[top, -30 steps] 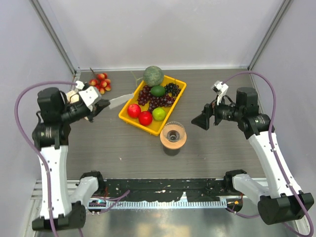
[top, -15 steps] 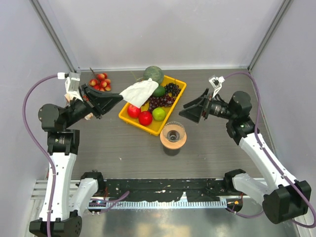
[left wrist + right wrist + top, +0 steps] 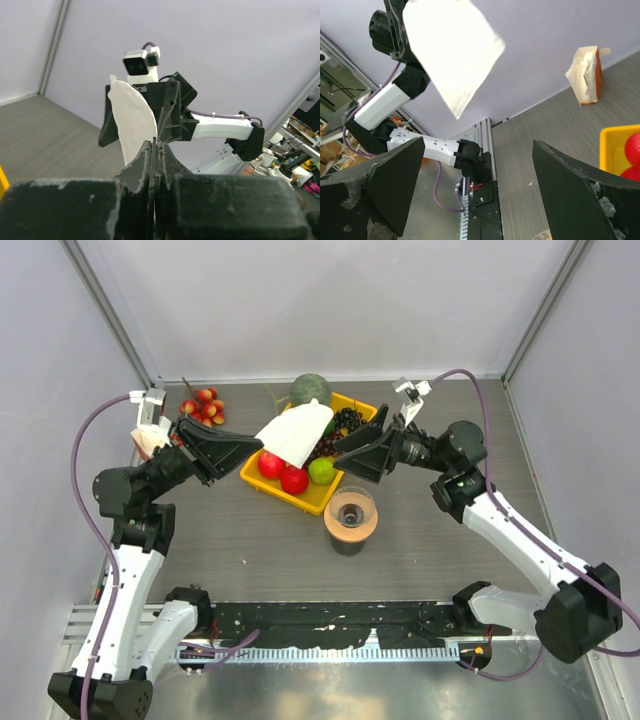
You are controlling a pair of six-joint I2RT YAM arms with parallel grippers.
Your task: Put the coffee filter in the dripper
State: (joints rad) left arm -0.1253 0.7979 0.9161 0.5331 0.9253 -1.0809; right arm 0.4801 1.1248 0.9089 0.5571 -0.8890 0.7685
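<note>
The coffee filter (image 3: 296, 435) is a flat white fan held in the air above the fruit tray, with my left gripper (image 3: 258, 446) shut on its lower edge. From the left wrist the filter (image 3: 134, 120) stands up from the left gripper's (image 3: 155, 143) closed tips. My right gripper (image 3: 345, 445) is open, facing the filter from the right and a little apart from it. The right wrist view has the filter (image 3: 451, 47) above and beyond the right gripper (image 3: 479, 150), with nothing between its fingers. The clear dripper (image 3: 350, 507) sits in a wooden ring (image 3: 351, 530) on the table, below both grippers.
A yellow tray (image 3: 301, 502) holds apples, a lime and grapes, with a melon (image 3: 311, 393) at its far end. Small red fruits (image 3: 203, 408) lie at the back left. A beige bundle of papers (image 3: 147, 440) (image 3: 585, 75) stands by the left arm.
The left gripper has carried the filter up and to the right, over the tray. The right gripper has swung left toward the filter, staying open.
</note>
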